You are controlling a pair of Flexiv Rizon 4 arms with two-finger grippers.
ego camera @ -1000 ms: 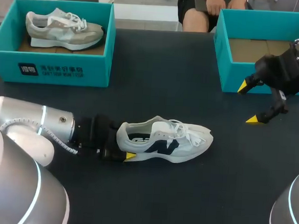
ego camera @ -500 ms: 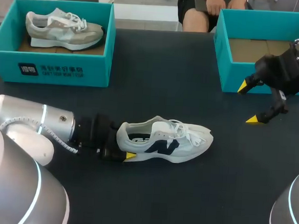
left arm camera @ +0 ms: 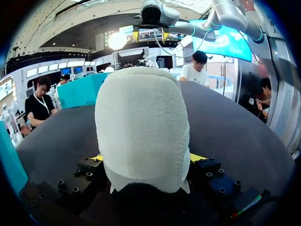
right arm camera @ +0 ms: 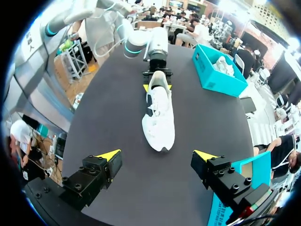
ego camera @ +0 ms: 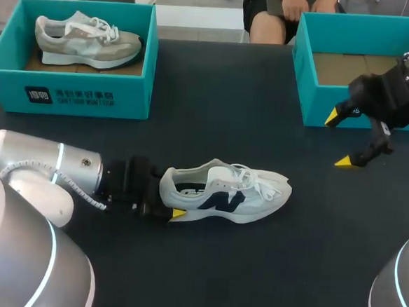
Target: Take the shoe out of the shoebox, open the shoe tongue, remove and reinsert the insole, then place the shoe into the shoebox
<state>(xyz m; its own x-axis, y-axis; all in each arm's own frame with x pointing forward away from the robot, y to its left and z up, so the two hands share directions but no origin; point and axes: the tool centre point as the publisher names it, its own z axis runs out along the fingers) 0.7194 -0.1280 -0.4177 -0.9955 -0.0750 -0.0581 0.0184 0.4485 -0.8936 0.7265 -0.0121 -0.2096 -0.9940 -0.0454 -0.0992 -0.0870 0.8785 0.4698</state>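
Left hand (ego camera: 172, 200) clamps shoe (ego camera: 237, 194) at heel on black table (ego camera: 214, 112) (right hand (ego camera: 337, 140) wide).

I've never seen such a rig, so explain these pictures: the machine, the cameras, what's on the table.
It is a robot with two arms, each ending in two yellow-tipped fingers. One picture looks down from above; the two round ones come from wrist cameras. On the dark table lies a white shoe; the left fingers grip its heel from both sides. The right fingers hang open, holding nothing, near a teal shoebox showing no shoe. A second shoebox holds a grey shoe.
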